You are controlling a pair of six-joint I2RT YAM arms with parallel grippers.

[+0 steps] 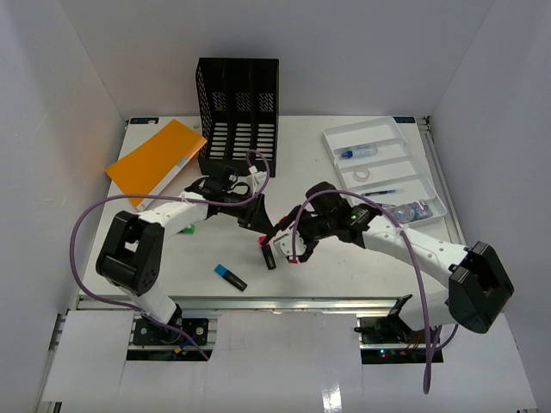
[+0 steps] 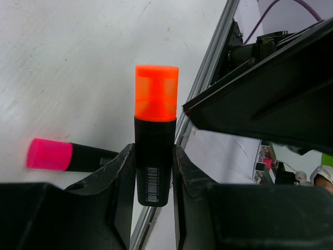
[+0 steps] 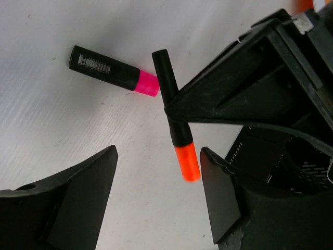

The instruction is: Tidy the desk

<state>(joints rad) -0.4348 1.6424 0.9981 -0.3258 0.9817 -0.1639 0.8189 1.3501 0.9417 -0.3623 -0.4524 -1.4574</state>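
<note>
My left gripper is shut on a black highlighter with an orange cap and holds it above the white desk, cap pointing out. My right gripper is open. The orange cap hangs between its fingers, close to the right finger and not gripped. In the top view my right gripper meets the left one near the desk's front middle. A pink-capped highlighter lies on the desk just beyond; it also shows in the left wrist view and the top view.
A blue-capped highlighter lies near the front edge. A green item lies by the left arm. An orange folder is at back left, a black file organizer at the back, and a white compartmented tray at back right.
</note>
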